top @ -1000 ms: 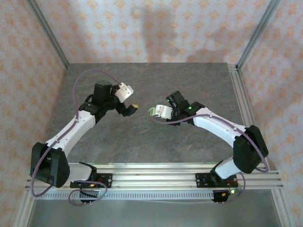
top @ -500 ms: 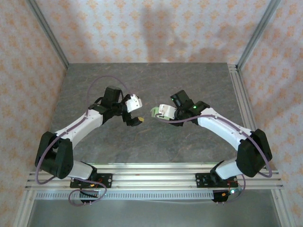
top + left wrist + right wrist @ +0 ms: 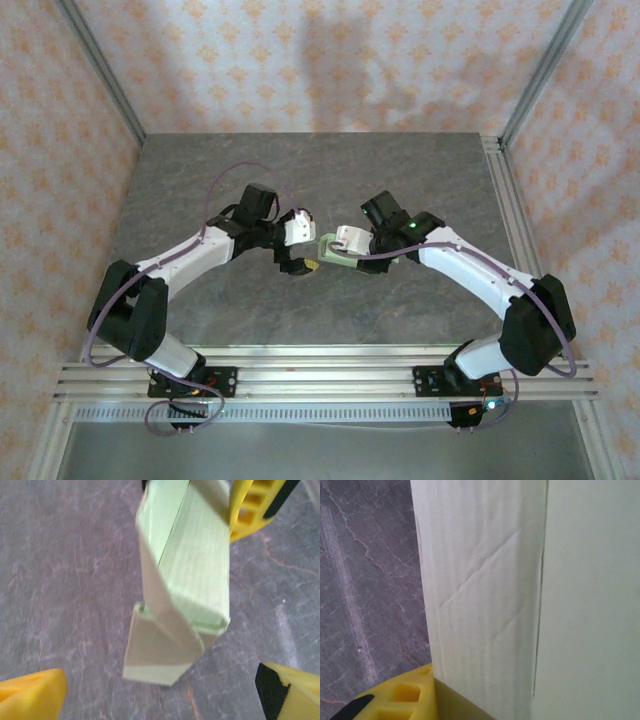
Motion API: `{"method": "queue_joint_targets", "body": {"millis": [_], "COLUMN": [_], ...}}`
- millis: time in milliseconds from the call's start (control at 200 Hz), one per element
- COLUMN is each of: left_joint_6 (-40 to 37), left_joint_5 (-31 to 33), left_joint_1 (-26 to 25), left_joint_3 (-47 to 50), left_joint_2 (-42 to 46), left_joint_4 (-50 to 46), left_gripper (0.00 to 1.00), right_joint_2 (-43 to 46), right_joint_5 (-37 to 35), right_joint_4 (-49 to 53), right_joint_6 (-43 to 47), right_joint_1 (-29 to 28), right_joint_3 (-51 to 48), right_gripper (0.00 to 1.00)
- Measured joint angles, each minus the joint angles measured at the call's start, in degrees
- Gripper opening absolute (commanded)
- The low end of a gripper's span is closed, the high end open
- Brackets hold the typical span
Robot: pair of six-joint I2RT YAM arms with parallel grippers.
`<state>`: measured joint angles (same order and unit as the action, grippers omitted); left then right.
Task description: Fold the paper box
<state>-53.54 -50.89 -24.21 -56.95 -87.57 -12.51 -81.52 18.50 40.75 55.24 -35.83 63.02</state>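
1. The paper box (image 3: 192,575), pale green and folded into a long rectangular body, is held over the middle of the desk (image 3: 300,170), about midway between its left and right edges.
2. The box is pinched by the right pincer (image 3: 338,246). In the left wrist view, one of its yellow fingers (image 3: 250,505) is seen pressed against the box's far end.
3. In the right wrist view, a yellow finger (image 3: 400,695) is seen against the lower edge of a box panel. Faint diagonal creases are seen across that panel.
4. At the end of the box facing the left arm, a flap is seen standing open, and a narrow strip of card is laid slantwise along the box's side.
5. The left pincer (image 3: 308,265) is brought just beside the box from the left, with its jaws spread wide.
6. Its yellow fingers (image 3: 35,692) are seen at the two lower corners of the left wrist view. The open flap lies between and ahead of them, and no contact is made with the card.
7. Whether the lower end of the box touches the desk cannot be told.
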Motion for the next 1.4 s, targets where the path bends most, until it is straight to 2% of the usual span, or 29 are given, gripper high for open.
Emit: {"method": "queue_joint_targets", "body": {"millis": [325, 415, 701, 906, 1256, 1396], "left_joint_6": [1.0, 1.2, 0.8, -0.2, -2.1, -2.1], "left_joint_5": [-4.4, -4.9, -5.9, -6.2, -6.3, -6.3], "left_joint_1": [-1.3, -1.3, -1.4, -2.2, -2.4, -2.4], "left_joint_3": [-1.5, -1.5, -1.7, -2.6, -3.1, -3.1], "left_joint_2": [-2.6, -3.1, -3.6, -3.8, -4.3, -4.7], "left_joint_4": [0.9, 0.9, 0.6, -0.1, -1.2, -1.2], "left_gripper": [0.89, 0.81, 0.68, 0.66, 0.53, 0.52], "right_joint_2": [0.0, 0.0, 0.0, 0.0, -0.1, -0.5], "right_joint_5": [1.7, 2.0, 2.5, 2.6, 3.0, 3.1], "right_joint_4": [0.4, 0.4, 0.4, 1.2, 2.5, 2.8], "right_joint_6": [-0.6, -0.7, -0.9, -0.9, -0.8, -0.8], "right_joint_1": [0.0, 0.0, 0.0, 0.0, 0.0, 0.0], "right_joint_3": [0.0, 0.0, 0.0, 0.5, 1.5, 1.5], "right_gripper": [0.36, 0.36, 0.36, 0.36, 0.39, 0.42]}}
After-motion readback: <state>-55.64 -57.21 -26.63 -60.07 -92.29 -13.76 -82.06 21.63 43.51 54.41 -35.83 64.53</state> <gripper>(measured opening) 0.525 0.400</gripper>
